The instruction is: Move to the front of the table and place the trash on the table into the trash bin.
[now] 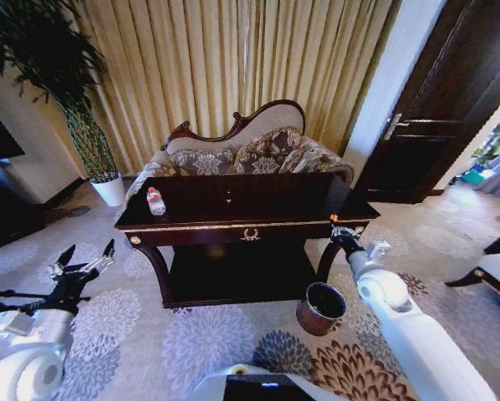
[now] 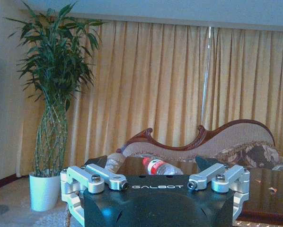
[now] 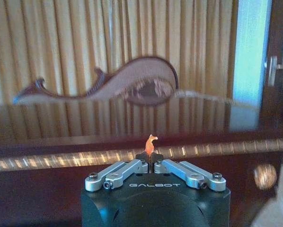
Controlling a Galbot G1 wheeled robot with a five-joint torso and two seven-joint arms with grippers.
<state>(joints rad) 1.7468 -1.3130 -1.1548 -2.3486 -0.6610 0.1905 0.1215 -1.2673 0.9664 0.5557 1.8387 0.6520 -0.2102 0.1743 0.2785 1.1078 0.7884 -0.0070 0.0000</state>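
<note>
The right claw (image 3: 151,155) is pressed together on an orange scrap (image 3: 150,141), which sticks up from between its tips. In the head view this claw (image 1: 337,227) sits at the right front corner of the table (image 1: 233,225), level with the gold trim, with the scrap (image 1: 334,218) a small orange speck at its tip. Below and just in front of that corner, the bin (image 1: 320,308) stands on the carpet beside the table's right leg, its dark inside open upward.

The left claw (image 1: 84,261) hangs over the carpet off the table's left front corner, well apart from it, fingers spread wide. In its wrist view the claw (image 2: 156,182) is likewise spread.

On the table, a plastic bottle (image 1: 155,201) with a red label lies near the left end, and a second tiny orange bit (image 1: 228,200) rests near the middle of the top. A sofa (image 1: 242,150) stands behind the table against tan curtains (image 1: 233,58), and a potted plant (image 1: 91,142) stands at the far left.
</note>
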